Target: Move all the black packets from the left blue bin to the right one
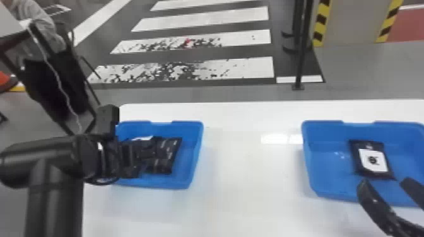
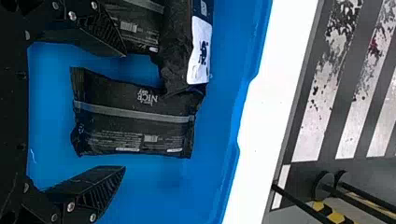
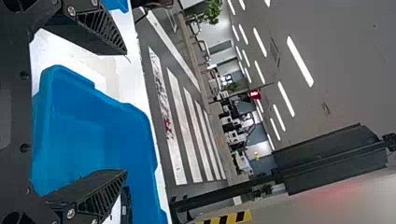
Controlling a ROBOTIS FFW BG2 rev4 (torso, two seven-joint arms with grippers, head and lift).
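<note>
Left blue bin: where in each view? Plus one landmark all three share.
Head view: left blue bin, left of centre on the white table.
Left wrist view: left blue bin, close up at the left pincer, black packets inside.
Right wrist view: left blue bin, one corner, across the white table from the right blue bin.
Shared landmark: white crosswalk stripes.

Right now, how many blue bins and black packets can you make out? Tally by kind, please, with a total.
Blue bins: 2
Black packets that can be made out: 4
Total: 6
</note>
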